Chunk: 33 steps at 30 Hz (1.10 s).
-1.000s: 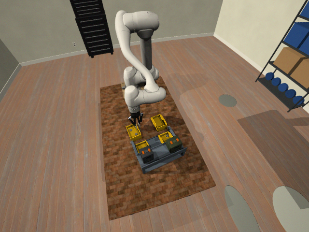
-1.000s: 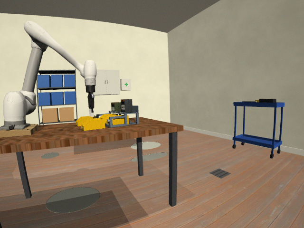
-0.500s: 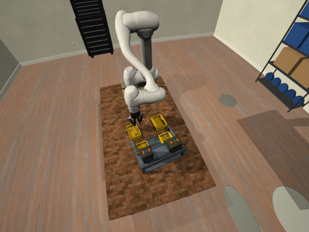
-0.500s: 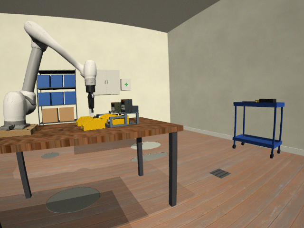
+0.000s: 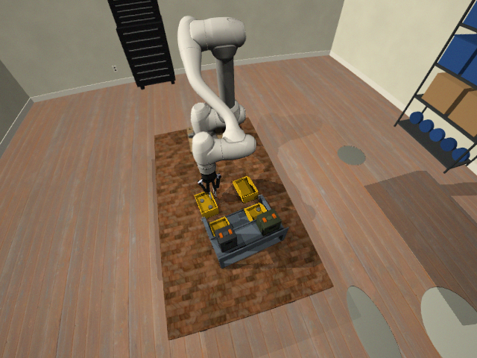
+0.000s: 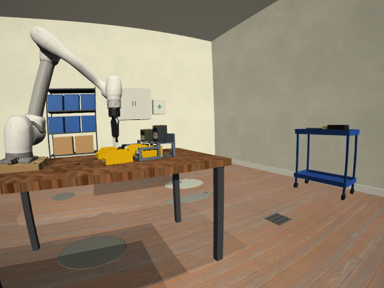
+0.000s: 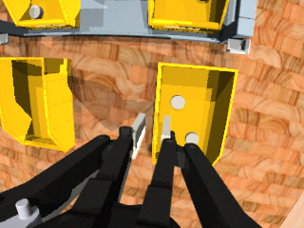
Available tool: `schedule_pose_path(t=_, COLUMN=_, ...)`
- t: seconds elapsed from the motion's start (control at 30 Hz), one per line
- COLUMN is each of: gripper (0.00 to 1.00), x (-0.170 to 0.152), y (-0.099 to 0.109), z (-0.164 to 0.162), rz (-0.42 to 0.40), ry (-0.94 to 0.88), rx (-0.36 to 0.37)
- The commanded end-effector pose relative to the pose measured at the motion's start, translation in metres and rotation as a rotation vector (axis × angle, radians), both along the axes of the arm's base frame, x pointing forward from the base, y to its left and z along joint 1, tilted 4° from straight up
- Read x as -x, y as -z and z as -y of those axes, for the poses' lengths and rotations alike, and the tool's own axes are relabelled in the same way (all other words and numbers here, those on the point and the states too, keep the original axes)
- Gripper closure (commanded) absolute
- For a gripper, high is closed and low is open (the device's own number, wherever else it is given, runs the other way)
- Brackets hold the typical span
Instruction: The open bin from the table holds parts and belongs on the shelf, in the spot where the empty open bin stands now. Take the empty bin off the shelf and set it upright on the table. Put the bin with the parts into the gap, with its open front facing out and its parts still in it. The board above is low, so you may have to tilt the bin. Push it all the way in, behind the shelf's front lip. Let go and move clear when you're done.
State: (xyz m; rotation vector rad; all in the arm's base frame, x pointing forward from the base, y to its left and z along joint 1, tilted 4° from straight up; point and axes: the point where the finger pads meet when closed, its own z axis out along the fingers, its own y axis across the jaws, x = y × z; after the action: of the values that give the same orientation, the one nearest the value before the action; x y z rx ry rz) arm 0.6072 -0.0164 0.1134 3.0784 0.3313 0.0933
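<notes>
Parts bin (image 7: 197,113), on desk (image 7: 266,76): rigid, likely light, loose parts may roll. Grip side wall. Pincer (image 7: 151,133) narrowed astride that wall, apparently not yet pinching.

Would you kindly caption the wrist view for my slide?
Narrowed tool straddles the wall of the parts bin on the table.

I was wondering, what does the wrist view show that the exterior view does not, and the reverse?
Wrist only: two grey parts inside the bin by the gripper, whose fingers stand apart over its wall. Exterior only: the whole arm, the table's legs, a blue cart. Both: yellow bins, the grey shelf, the wooden table top.
</notes>
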Motion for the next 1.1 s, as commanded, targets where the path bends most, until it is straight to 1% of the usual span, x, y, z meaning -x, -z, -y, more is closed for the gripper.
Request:
schedule_pose_path(t=0.0, gripper=0.76, x=0.0032, y=0.0043, z=0.001, rz=-0.004, ry=0.003, rx=-0.001)
schedule_pose_path(t=1.07, gripper=0.76, x=0.0064, y=0.0045, z=0.0017, rz=-0.004, ry=0.003, rx=-0.001)
